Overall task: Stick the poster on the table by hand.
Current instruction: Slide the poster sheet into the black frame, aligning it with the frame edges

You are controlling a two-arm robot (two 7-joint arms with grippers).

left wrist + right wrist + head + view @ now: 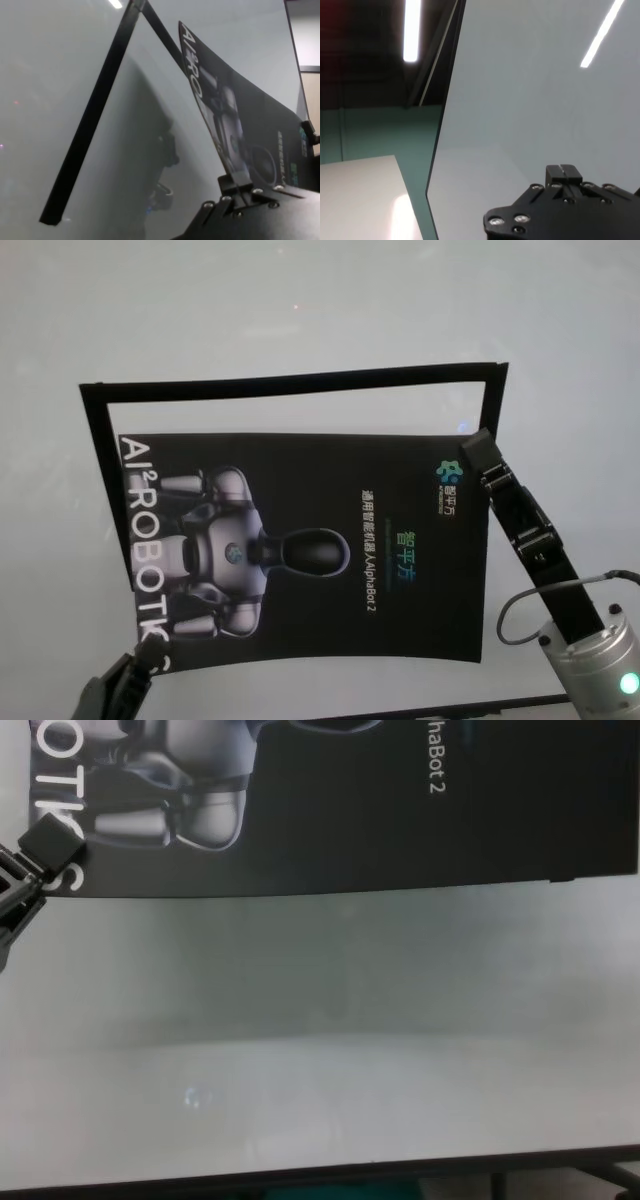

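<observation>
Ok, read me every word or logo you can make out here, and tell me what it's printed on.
"AI²ROBOTIC": big white letters along the left edge of the poster, last letters partly hidden by the left gripper.
"AlphaBot 2": small white line mid-poster, after Chinese characters too small to read.
Green-blue logos: "智平方"; their finer captions: too small to read.

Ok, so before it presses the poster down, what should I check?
1. Left gripper pinching the poster at its near-left corner: ok.
2. Right gripper pinching its far-right corner: ok.
3. Poster lying flat on the table: not ok, it bows upward.
4. Poster filling the black tape outline: not ok, there is a gap along the far strip.
5. Adhesive under the poster: cannot tell.
</observation>
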